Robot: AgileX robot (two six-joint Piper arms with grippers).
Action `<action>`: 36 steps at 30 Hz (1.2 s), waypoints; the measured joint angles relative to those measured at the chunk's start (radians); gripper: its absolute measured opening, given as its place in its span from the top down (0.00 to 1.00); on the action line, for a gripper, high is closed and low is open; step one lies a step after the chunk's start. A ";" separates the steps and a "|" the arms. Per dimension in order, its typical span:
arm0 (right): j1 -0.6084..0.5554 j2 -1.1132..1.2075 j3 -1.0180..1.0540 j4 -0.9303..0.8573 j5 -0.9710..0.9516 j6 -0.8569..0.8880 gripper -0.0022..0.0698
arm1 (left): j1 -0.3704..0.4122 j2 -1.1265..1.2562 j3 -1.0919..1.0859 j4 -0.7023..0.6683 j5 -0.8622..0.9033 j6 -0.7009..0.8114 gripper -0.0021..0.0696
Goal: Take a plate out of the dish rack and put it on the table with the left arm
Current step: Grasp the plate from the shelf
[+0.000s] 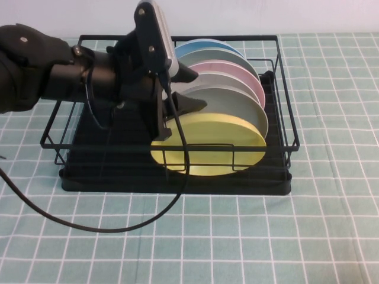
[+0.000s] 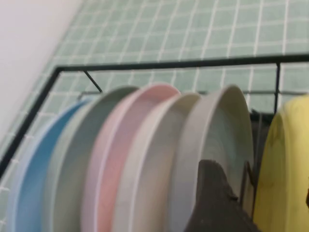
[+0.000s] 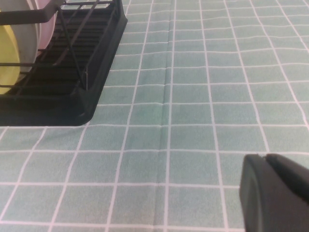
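The pale-yellow plate [image 1: 207, 145] stands on edge at the front of the black dish rack [image 1: 284, 177], ahead of a row of other plates. My left gripper [image 1: 192, 89] hangs over the rack, just above the plates, with its jaws open. In the left wrist view the yellow plate [image 2: 285, 164] lies between the two fingers [image 2: 212, 203] of the left gripper [image 2: 260, 198], and I cannot see them touching it. My right gripper [image 3: 264, 155] is shut and empty, low over the table [image 3: 193, 96], to the rack's right. It is out of the high view.
Behind the yellow plate stand two grey plates [image 1: 237, 103], a pink plate [image 1: 240, 72], a grey-green plate [image 1: 228, 56] and a blue plate [image 1: 204, 44]. The left arm's black cable [image 1: 89, 225] loops over the table in front of the rack. The green grid table [image 1: 331, 225] spreads in front and to the right.
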 joint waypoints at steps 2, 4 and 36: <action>0.000 0.000 0.000 0.000 0.000 0.000 1.00 | 0.000 0.002 0.000 0.045 0.012 -0.033 0.48; 0.000 0.000 0.000 0.000 0.000 0.000 1.00 | 0.000 0.008 0.000 0.076 0.034 -0.052 0.48; 0.000 0.000 0.000 0.000 0.000 0.000 1.00 | -0.061 0.005 -0.007 0.167 0.058 -0.101 0.48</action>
